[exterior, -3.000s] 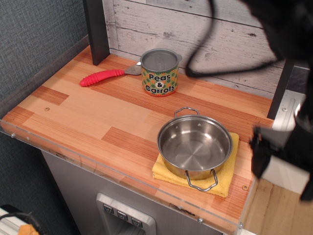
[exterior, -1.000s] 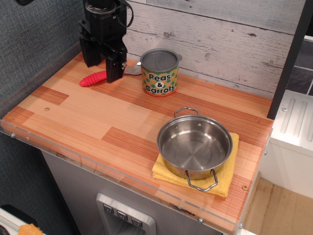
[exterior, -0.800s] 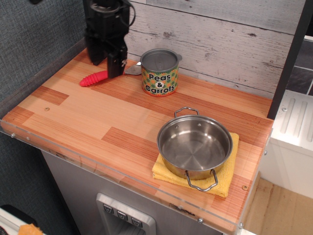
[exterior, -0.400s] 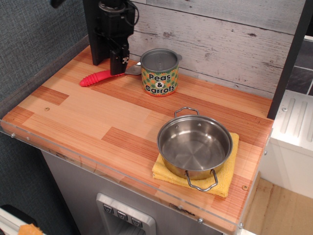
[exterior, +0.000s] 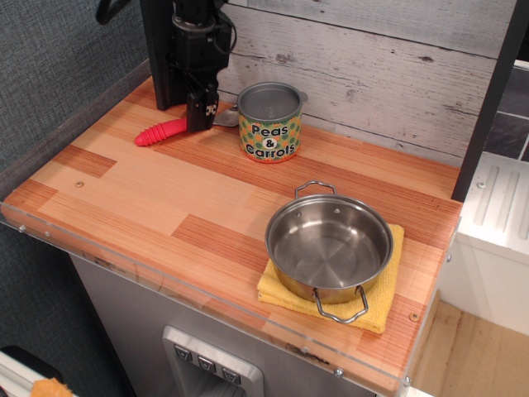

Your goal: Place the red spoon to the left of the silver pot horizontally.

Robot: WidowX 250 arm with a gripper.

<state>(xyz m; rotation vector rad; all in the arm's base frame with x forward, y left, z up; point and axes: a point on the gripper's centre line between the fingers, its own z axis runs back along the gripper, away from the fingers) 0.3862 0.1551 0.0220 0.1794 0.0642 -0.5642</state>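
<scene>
The red spoon (exterior: 161,131) lies at the back left of the wooden counter, its red ribbed handle pointing left and its silver bowl next to the can. My black gripper (exterior: 198,118) hangs down over the spoon where the handle meets the bowl and hides that part. Its fingers reach down to about the spoon's level; they are open. The silver pot (exterior: 329,244) stands empty at the front right, far from the gripper.
A green-orange "Peas & Carrots" can (exterior: 269,122) stands just right of the gripper. A yellow cloth (exterior: 382,304) lies under the pot. A black post (exterior: 161,58) and a plank wall bound the back. Bare wooden counter (exterior: 149,198) lies left of the pot.
The gripper came in from the upper right, then shifted right along the spoon and lowered towards the neck. The spoon, can and pot have not moved.
</scene>
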